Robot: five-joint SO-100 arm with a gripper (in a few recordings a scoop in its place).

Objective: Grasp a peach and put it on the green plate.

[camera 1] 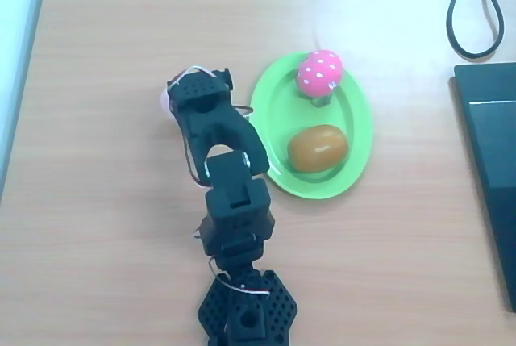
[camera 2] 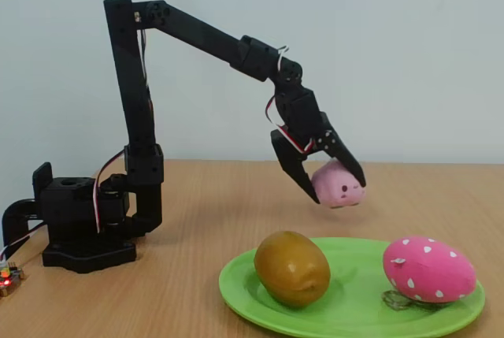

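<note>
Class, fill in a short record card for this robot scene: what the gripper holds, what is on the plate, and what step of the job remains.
gripper: shut on the peach, lifted off the table
peach position: in the air, beside the plate, not yet over it in the overhead view
plate: green, oval, flat on the table
on plate: brown oval toy and pink dotted toy, apart from each other
free spot: bare green patch at the plate's edge nearest the arm in the overhead view
remaining: carry the peach over and set it down

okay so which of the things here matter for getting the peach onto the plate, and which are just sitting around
Matter: peach, held off the table in the gripper; green plate.
Just sitting around: brown oval and pink dotted toy, both on the plate; black cable; dark slab.
</note>
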